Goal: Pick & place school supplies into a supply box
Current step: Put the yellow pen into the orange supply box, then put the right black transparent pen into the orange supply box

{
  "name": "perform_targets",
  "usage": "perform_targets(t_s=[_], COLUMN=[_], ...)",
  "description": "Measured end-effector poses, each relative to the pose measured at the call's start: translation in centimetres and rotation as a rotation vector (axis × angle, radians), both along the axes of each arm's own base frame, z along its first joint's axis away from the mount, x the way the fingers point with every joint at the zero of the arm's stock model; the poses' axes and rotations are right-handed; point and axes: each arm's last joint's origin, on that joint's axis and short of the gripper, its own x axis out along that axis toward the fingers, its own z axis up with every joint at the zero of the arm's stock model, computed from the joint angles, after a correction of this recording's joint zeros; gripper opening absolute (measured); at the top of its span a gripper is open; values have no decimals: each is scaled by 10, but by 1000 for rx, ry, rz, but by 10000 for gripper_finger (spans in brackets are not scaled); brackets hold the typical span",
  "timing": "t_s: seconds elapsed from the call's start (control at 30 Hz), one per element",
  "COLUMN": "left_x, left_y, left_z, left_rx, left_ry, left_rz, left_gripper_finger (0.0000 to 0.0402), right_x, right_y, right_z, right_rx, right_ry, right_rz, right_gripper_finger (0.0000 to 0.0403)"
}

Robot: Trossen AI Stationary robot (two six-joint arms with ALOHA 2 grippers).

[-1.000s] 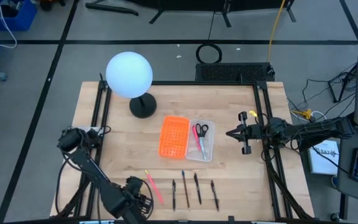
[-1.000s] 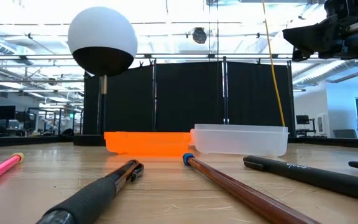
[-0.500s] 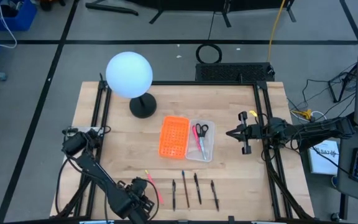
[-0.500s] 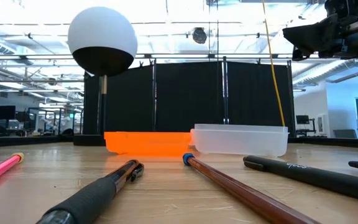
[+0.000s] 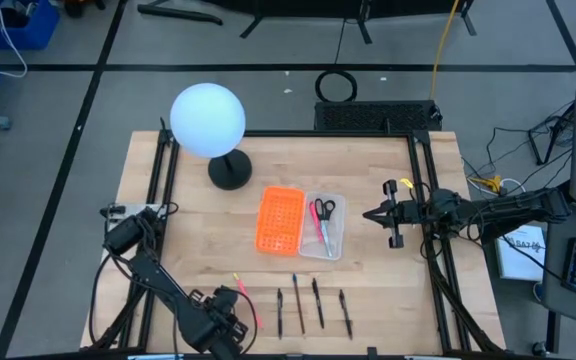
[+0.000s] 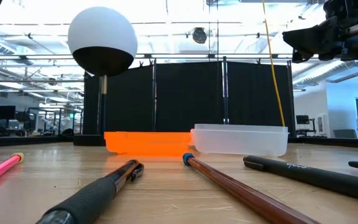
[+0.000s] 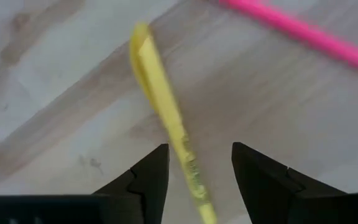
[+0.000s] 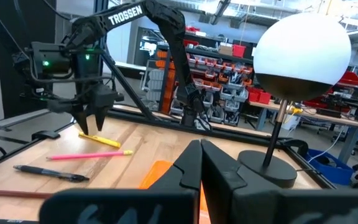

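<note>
At the high view's lower left, the left gripper (image 5: 226, 322) hangs with jaws spread astride the yellow pen (image 7: 166, 118), apparently lined up to grasp it. Mid-frame sits the clear box (image 5: 324, 225). Far right, the right gripper (image 5: 370, 214) waits clenched.

Yellow pen (image 7: 166, 121), with a clip and printed markings. Pink pencil (image 7: 303, 34), plain. Box (image 5: 336, 228): clear, colourless plastic. Scissors (image 5: 323, 209): black handles. Tray (image 5: 280, 219): orange, perforated in a regular dot grid. Lamp (image 5: 208, 120): white globe on a black base. Table (image 5: 198, 240): pale wood grain. Both arms: dark.
</note>
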Motion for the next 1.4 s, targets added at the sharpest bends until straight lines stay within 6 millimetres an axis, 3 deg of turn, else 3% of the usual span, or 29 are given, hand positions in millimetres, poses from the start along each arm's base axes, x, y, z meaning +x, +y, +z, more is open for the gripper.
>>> perform_targets(t_s=[0.33,0.5,0.6,0.77,0.87,1.0,1.13,1.4], left_x=[-16,-19,-16,-10,-9,-7,-6,7], left_y=[3,5,6,8,10,12,17,28], left_z=[-36,-42,-43,-43,-41,-32,-16,38], left_rx=[-94,-99,-109,-138,-144,-145,-94,-83], left_ry=[45,32,27,31,17,-40,-204,-633], left_rz=[54,80,103,148,162,199,252,239], left_gripper_finger=[182,169,134,32,24,34,21,0], right_x=[0,0,0,0,0,0,1,1], right_y=[0,0,0,0,0,0,0,0], right_z=[0,0,0,-1,-2,-4,-6,-7], right_rx=[0,0,0,0,0,-4,-6,-9], right_ry=[1,1,1,11,18,37,65,76], right_rz=[0,0,0,0,0,0,-1,-1], right_gripper_finger=[0,0,0,0,0,0,0,0])
